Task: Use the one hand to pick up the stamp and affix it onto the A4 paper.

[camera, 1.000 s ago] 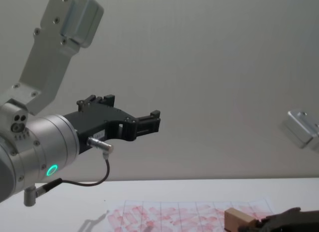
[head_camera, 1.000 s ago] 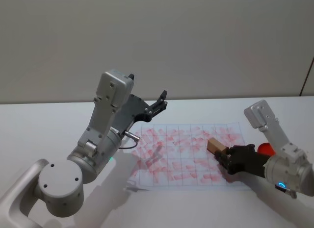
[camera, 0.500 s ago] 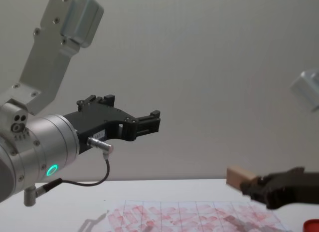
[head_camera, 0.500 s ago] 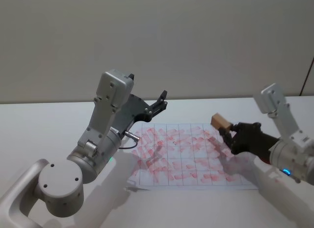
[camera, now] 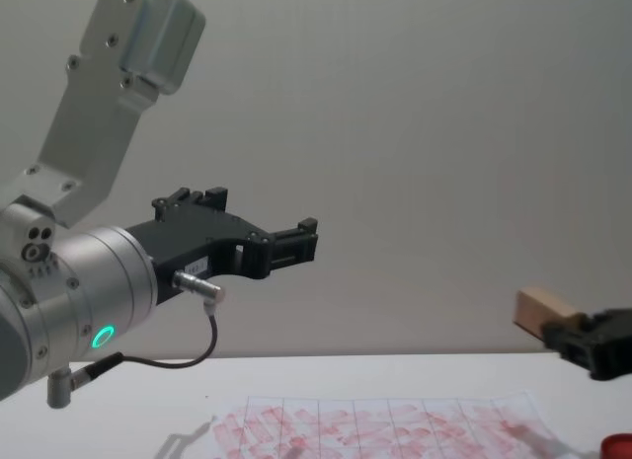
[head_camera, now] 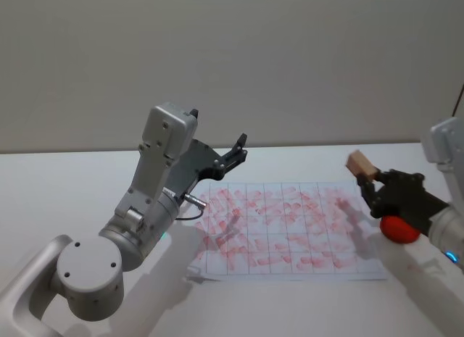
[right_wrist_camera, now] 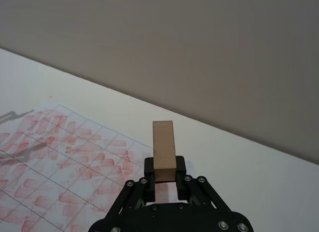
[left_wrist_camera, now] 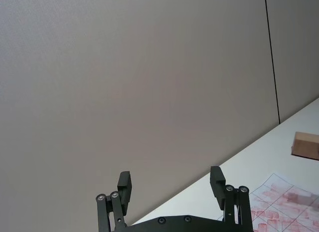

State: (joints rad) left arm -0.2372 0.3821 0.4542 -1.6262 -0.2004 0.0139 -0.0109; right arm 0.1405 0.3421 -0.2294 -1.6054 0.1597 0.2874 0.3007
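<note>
The stamp, a small pale wooden block, is held in the air with my right gripper shut on its lower end. It hangs just past the right edge of the A4 paper, a white gridded sheet covered with red-pink marks. In the right wrist view the stamp stands up between the right gripper's jaws, with the paper below. In the chest view the stamp hovers above the paper. My left gripper stays raised over the sheet's far left corner, open and holding nothing.
A red ink pad lies on the white table just right of the paper, under my right gripper. The left arm's silver body stands over the table's near left. A plain wall closes the back.
My right gripper lifted the stamp off the paper's right part, then carried it up and to the right, beyond the sheet's edge and above the red pad. The left arm has not moved.
</note>
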